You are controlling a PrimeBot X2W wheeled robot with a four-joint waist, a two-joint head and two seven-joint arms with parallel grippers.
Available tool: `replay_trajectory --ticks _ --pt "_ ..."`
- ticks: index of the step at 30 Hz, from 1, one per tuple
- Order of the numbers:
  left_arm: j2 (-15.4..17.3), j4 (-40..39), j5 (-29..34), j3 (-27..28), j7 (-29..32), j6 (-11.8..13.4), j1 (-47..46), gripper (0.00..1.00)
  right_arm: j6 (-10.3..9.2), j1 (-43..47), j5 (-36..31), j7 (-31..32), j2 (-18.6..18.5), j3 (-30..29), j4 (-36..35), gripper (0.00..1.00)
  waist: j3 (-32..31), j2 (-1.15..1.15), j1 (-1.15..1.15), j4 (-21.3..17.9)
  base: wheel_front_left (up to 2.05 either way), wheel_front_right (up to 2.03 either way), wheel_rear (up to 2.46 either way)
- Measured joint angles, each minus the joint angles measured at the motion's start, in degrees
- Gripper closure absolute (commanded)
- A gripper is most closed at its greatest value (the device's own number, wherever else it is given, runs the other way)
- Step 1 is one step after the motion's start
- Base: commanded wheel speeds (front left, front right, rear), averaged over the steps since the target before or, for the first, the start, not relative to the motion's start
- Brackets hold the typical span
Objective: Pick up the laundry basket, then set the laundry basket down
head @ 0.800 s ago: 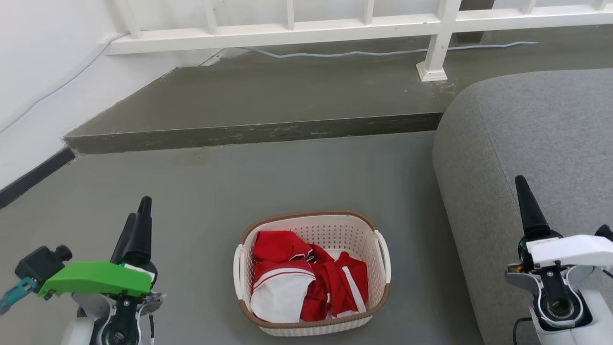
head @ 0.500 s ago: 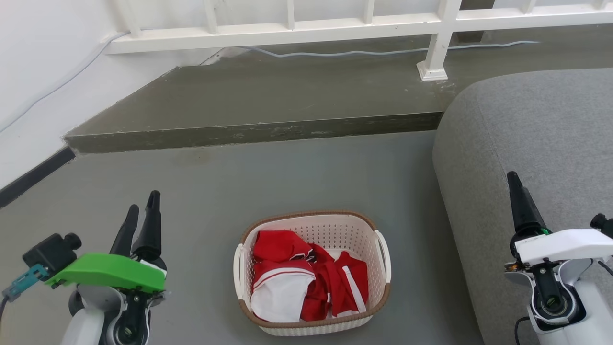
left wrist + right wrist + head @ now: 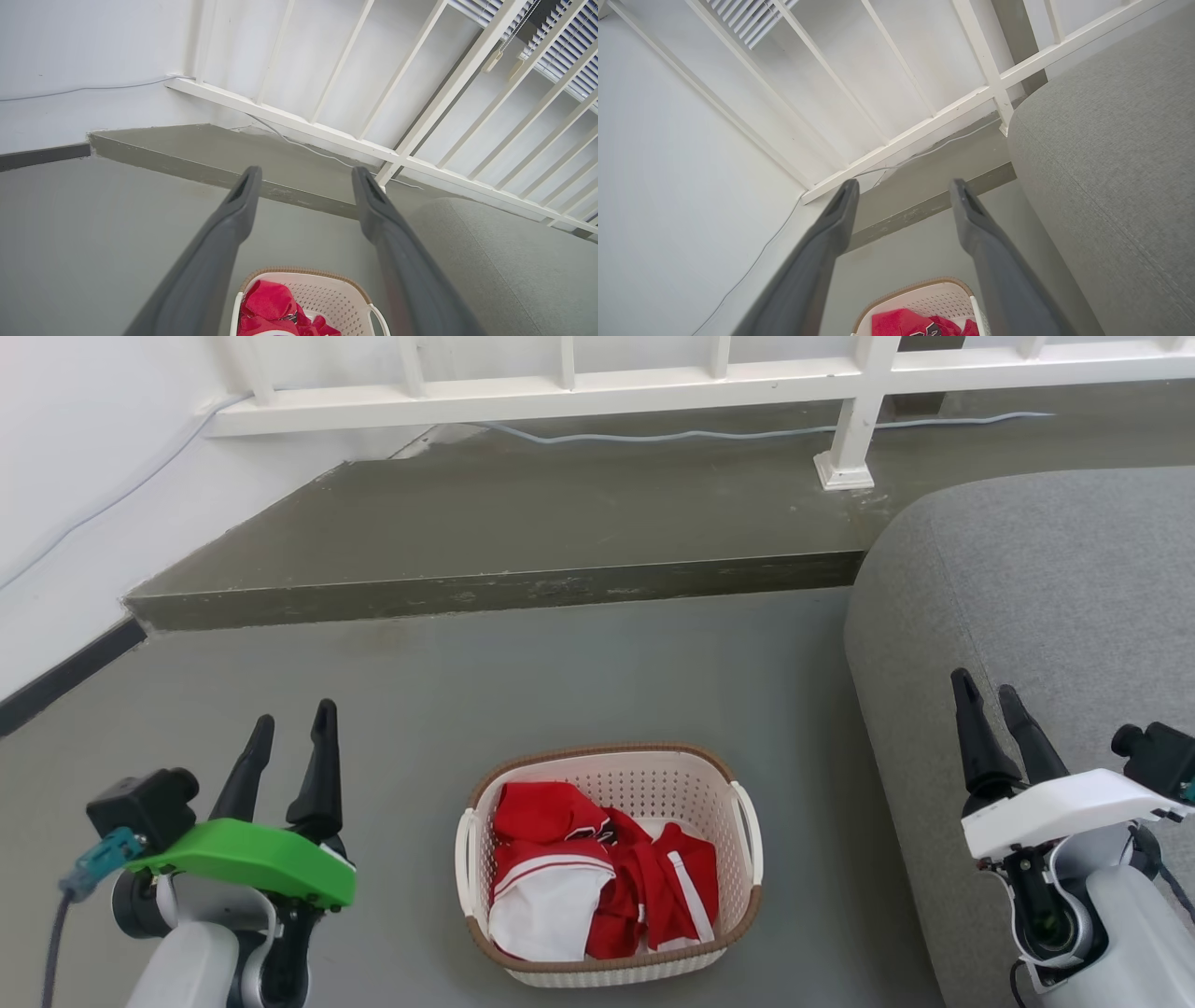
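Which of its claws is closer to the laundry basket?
Left. The left gripper is open just left of the basket; the right gripper is farther off, by the sofa.

Green left wrist cover (image 3: 252, 863), white right wrist cover (image 3: 1055, 807), dark tapered fingers (image 3: 322, 765)

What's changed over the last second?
The left tool and right tool both swung inward toward the basket, and their fingers now show spread apart. Nothing was grasped. The basket stayed put on the floor.
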Motion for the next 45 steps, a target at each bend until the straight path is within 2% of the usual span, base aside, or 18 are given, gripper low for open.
replay_trajectory --ticks 14,29,45 --pt "0.75 -0.18 12.02 -3.97 -2.88 2.53 -0.26 0.00 -2.58 -1.11 -12.55 -2.82 -0.53 3.89 0.08 0.00 0.30 0.00 0.00 -0.12 0.00 0.00 0.00" --pt "0.53 0.40 20.22 -6.12 -5.79 4.99 -0.26 0.00 -3.72 -1.31 -23.28 -5.68 -0.71 6.62 0.36 0.00 0.39 0.00 0.00 -0.09 0.00 0.00 0.00" --pt "0.21 1.87 20.18 -6.10 -5.78 5.16 -0.26 0.00 -3.70 -1.32 -23.77 -5.86 -0.48 6.66 1.81 0.00 0.52 0.00 0.00 -0.13 0.00 0.00 0.00"
